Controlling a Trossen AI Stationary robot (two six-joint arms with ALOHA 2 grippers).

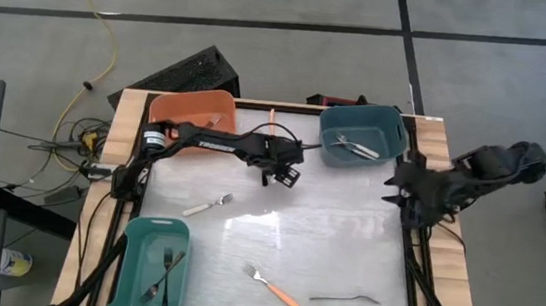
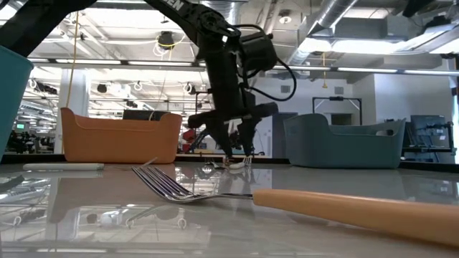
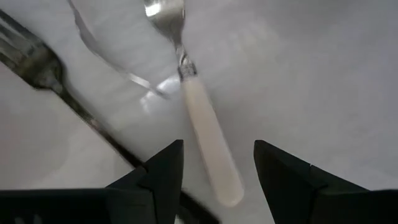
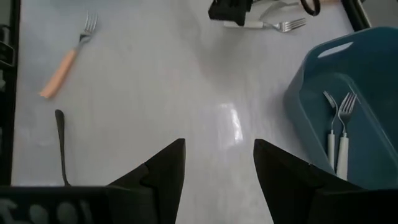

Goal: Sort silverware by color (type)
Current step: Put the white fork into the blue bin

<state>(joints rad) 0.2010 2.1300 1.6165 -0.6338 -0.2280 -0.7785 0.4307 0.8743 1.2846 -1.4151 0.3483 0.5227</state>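
The left gripper (image 3: 217,168), jaws wide, straddles the slim white-handled metal fork (image 3: 202,127) (frame centre); closing off-centre could flick it aside.

A white-handled fork (image 3: 205,137) lay flat on the bench (image 1: 346,230) just below my left end effector (image 1: 284,175), whose fingers stood apart above its handle. Another white-handled fork (image 1: 208,205) lay tilted near the bench's left side. An orange-handled fork (image 1: 272,287) lay on the front part, tines toward the left, and a dark fork (image 1: 345,299) lay just beside it to the right. Two dark forks (image 1: 165,273) lay crossed in the front teal bin (image 1: 135,232). Two white-handled forks (image 4: 337,134) lay side by side in the far blue bin (image 1: 396,125).
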